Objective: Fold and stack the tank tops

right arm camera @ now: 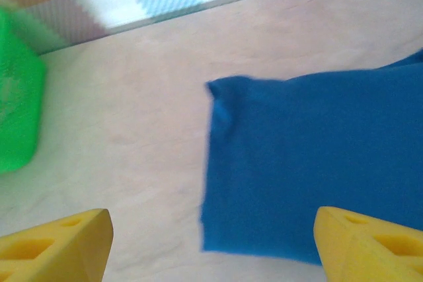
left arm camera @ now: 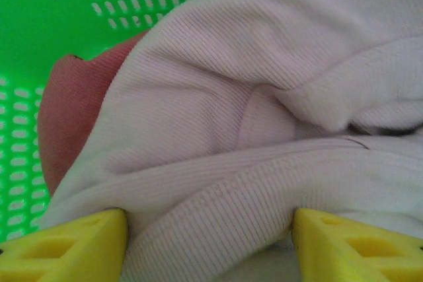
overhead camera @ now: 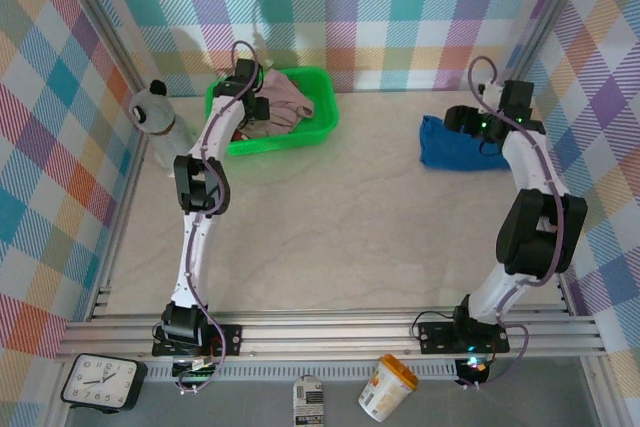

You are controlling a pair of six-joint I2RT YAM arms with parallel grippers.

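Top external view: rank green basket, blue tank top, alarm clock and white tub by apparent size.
1. green basket
2-3. blue tank top and alarm clock look alike; the top is partly under the right arm
4. white tub

red top (left arm camera: 69,117): mostly under pink top (left arm camera: 231,97) | blue top (right arm camera: 317,163): cropped right

Mauve-pink top (left arm camera: 218,117) between spread jaws

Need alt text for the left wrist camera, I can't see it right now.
Left pincer open, its yellow fingers straddling a ridge of the mauve-pink tank top, which lies crumpled in the green basket. A dark red tank top peeks out beneath it on the left.
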